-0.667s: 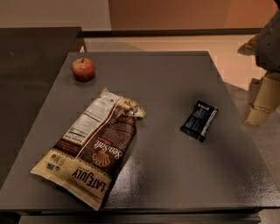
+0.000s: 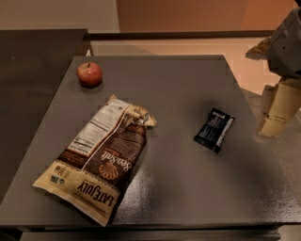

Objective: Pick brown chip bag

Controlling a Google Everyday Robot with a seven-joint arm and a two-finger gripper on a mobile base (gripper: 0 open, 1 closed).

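Tabletop [image 2: 178,94] w/ 1 brown chip bag [image 2: 101,160], 1 apple [image 2: 89,74], 1 packet [image 2: 214,130]; tool [image 2: 277,110] at R, state unclear.

The arm [image 2: 288,44] enters at upper right; the gripper [image 2: 275,113] hangs at the right edge of view, pointing downward.

table [image 2: 188,89]: dark grey, glossy | floor [image 2: 188,47]: pale tan | wall [image 2: 188,14]: orange-brown | baseboard [image 2: 178,35]: dark
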